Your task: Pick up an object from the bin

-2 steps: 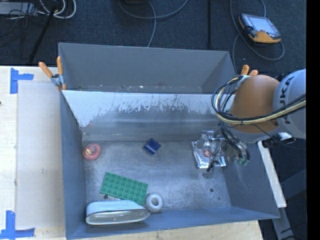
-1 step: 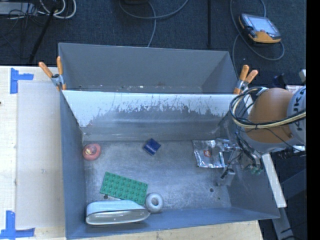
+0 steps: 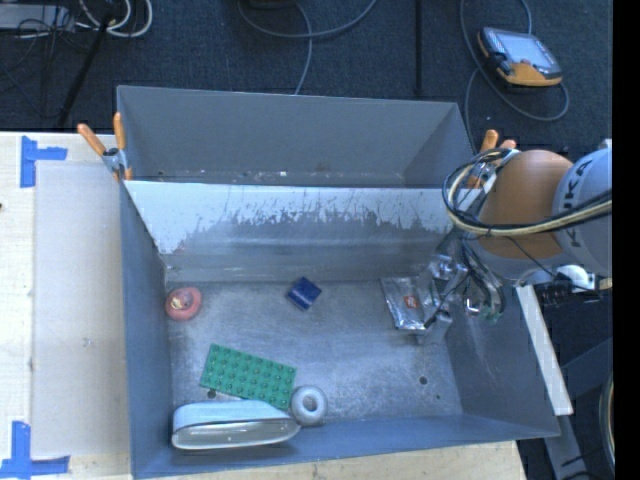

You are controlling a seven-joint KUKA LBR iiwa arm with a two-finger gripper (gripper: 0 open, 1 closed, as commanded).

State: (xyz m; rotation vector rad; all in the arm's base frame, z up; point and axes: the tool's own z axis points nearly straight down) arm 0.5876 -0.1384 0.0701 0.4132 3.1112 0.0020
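**Gripper low by the bin's right wall, against a silvery packet**

The gripper (image 3: pixel 437 306) sits down inside the bin (image 3: pixel 300 158), close to the sloping right wall. It has little room on its right and open floor on its left. Just beside it, on its left, lies a crumpled silvery packet (image 3: pixel 404 304) with a reddish mark. The packet lies on the right part of the floor, near the foot of the far wall. The middle of the floor, between this packet and the things on the left, is free.

Six loose things lie in the bin, one of each kind, and none are heaped:
- the silvery packet
- a small blue block (image 3: pixel 304 292), left of it and well apart, near the far wall
- a pink round thing (image 3: pixel 183 303) by the left wall
- a green studded plate (image 3: pixel 248 374), lying flat at the near left
- a white oblong thing (image 3: pixel 235 429) along the near wall, just beside the plate's near edge
- a grey ring (image 3: pixel 308 403), touching or nearly touching the oblong thing's right end

The gripper covers the packet's right edge, so whether it holds the packet cannot be told. Dark parts and looping cables (image 3: pixel 480 193) crowd the wrist under the orange cover (image 3: pixel 528 193). Whether the claw is apart or together cannot be told either. The arm is cut off at the right.
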